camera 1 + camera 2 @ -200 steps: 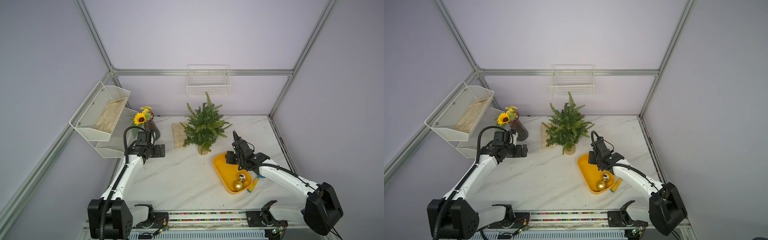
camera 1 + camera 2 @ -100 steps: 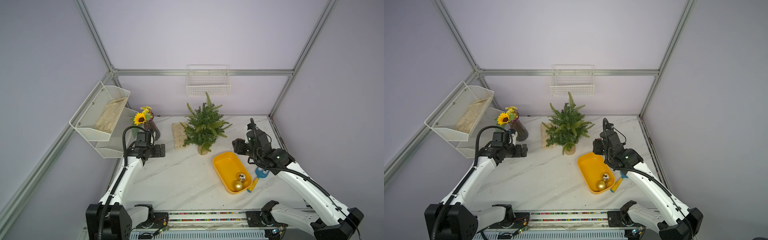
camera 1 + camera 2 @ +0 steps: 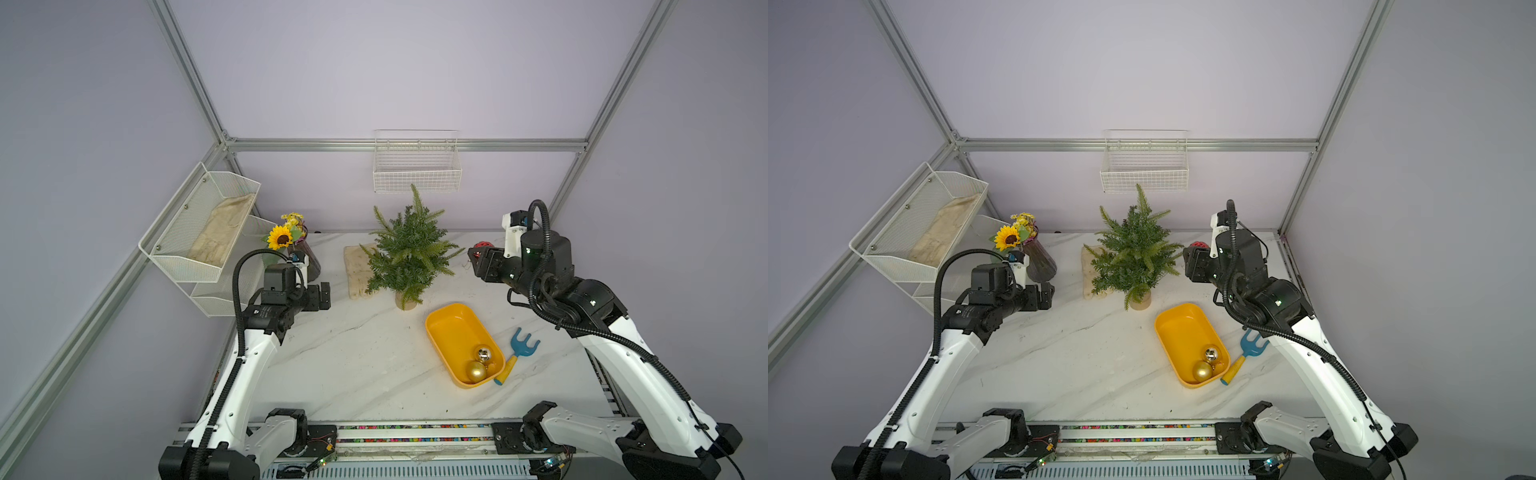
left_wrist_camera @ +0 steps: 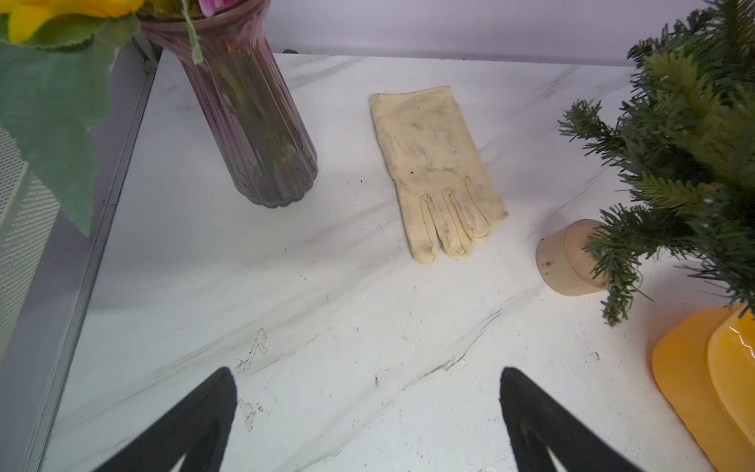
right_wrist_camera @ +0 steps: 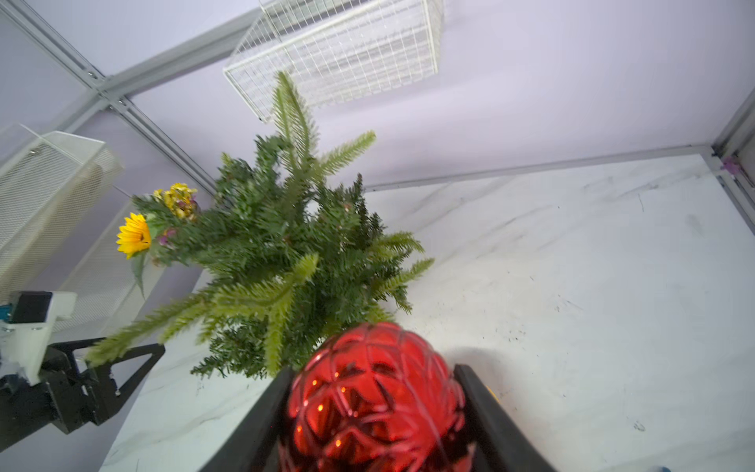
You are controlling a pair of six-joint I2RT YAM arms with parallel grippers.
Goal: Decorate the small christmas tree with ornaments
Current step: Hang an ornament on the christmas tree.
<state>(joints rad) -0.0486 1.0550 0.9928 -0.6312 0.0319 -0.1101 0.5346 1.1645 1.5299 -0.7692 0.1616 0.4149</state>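
– red faceted ball (image 5: 376,404), where is it?
– clenched in my right claw (image 5: 371,374), up off the table (image 4: 327,306), just beside the small christmas tree (image 3: 409,253).
– and the others?
– matte gold ball (image 3: 476,371) and mirrored ball (image 3: 483,354) lie side by side in the yellow tray (image 3: 446,332). my left claw (image 4: 367,392) hangs released near the vase (image 4: 253,122).

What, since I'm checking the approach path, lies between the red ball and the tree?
Nothing: in a top view, only a narrow gap over bare table separates the red ball from the tree.
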